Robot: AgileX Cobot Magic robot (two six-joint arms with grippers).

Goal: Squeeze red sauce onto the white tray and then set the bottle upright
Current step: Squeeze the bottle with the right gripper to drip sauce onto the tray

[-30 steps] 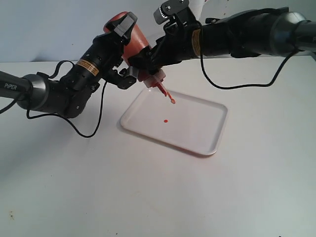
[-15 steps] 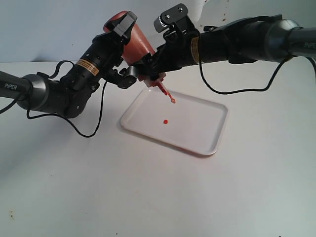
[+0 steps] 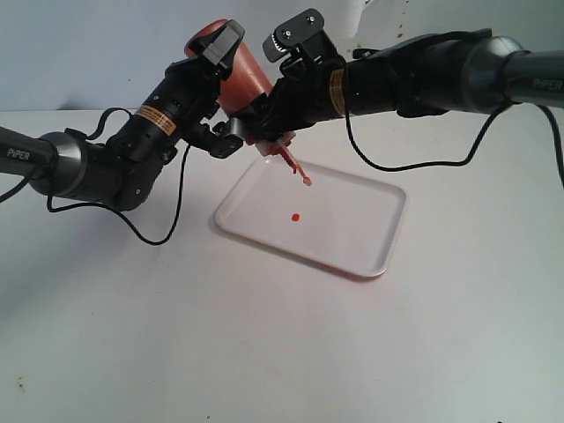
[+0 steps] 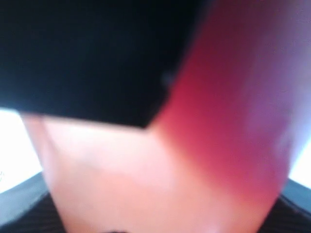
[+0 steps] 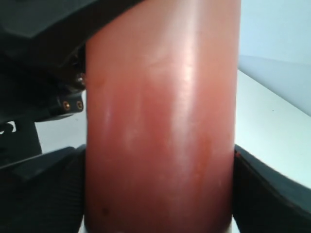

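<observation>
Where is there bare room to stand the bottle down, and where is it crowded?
Free: the table in front of the white tray and to its right. The tray's middle holds only a red sauce blob. Crowded: the tray's far-left corner, where left gripper and right gripper clasp the bottle.

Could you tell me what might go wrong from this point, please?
The pointed red nozzle of the translucent orange-red plastic squeeze bottle hangs above the flat white rectangular plastic tray, close to one corner, so sauce may land off it. The left claw and right claw both grip the bottle; a hard squeeze could spurt past the small red blob.
</observation>
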